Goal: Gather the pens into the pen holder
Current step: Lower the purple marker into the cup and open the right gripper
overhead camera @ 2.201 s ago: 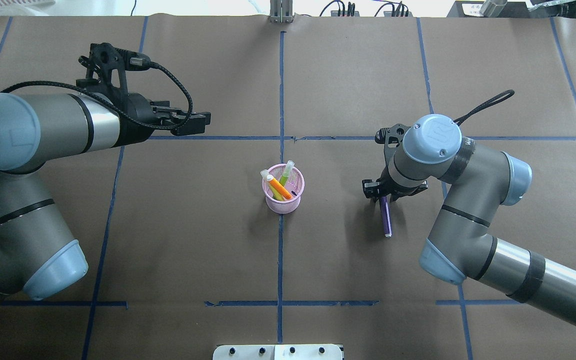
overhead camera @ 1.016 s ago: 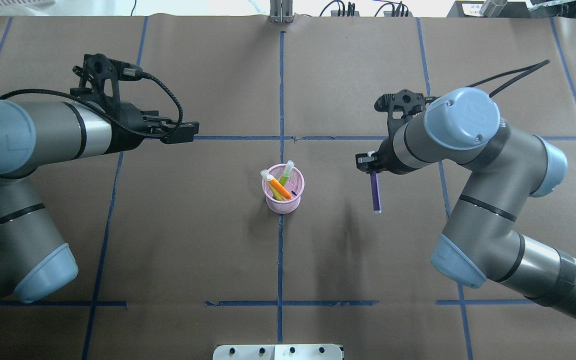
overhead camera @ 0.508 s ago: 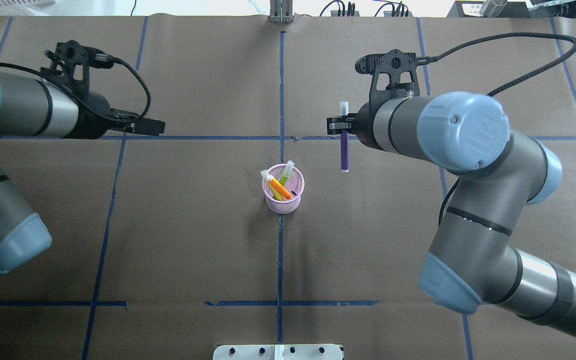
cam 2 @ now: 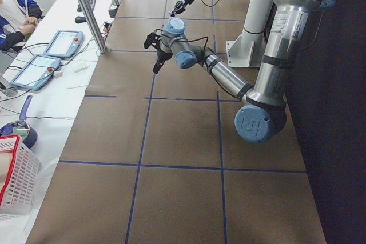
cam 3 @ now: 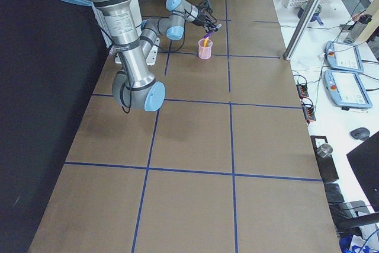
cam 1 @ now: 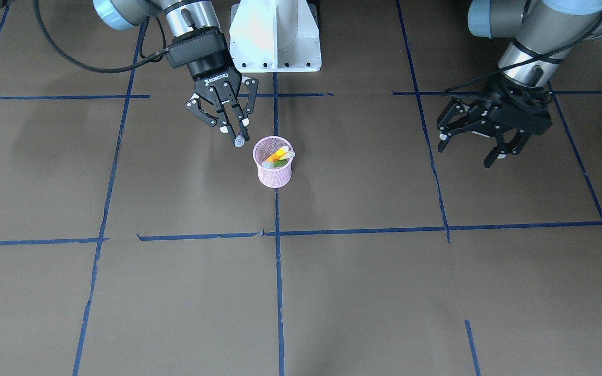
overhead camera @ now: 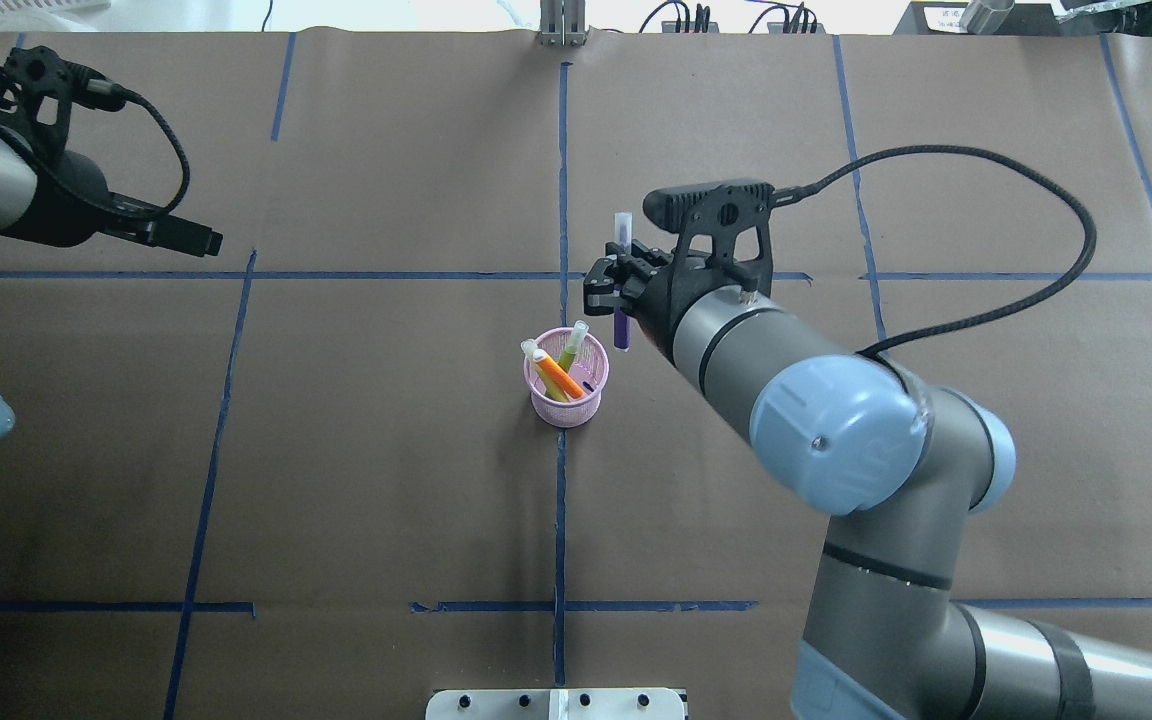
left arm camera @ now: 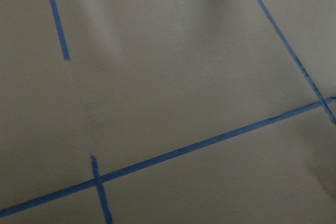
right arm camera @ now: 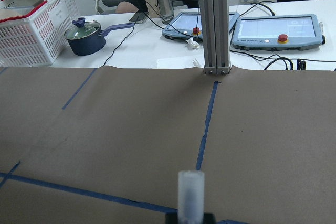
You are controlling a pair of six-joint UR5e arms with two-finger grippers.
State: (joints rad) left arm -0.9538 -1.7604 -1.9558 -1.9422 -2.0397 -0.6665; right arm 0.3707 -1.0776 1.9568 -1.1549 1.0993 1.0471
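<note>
Scanning the overhead frame, I see a brown paper table cover (overhead camera: pixel 386 450) crossed by blue tape lines (overhead camera: pixel 560 520). In the right wrist view, an aluminium post (right arm camera: pixel 212 24) stands at the table's far edge. Behind it on a white bench are two grey teach pendants (right arm camera: pixel 275 27), a dark blue saucepan (right arm camera: pixel 84 40) and a white plastic basket (right arm camera: pixel 31 30).

Leaning across the mouth of the small pink wire-mesh pen holder (overhead camera: pixel 564 408), just left of centre in the overhead frame, are an orange marker pen (overhead camera: pixel 561 378) and a green marker pen (overhead camera: pixel 573 345).

My right arm enters from the lower right and reaches up-left to the centre. The right gripper (overhead camera: pixel 616 285) pinches a slim purple marker pen (overhead camera: pixel 621 328) across its shaft. My left arm sits in the upper left corner, well apart from the cup. The front-facing view shows the left gripper (cam 1: pixel 471 149) at the right of the frame with its fingers spread wide.

The purple pen is held at a slant, its pale translucent cap (right arm camera: pixel 190 192) uppermost. Its lower end hangs just beside the holder's rim, on the right overhead and at the upper left in the front-facing view (cam 1: pixel 239 141).
</note>
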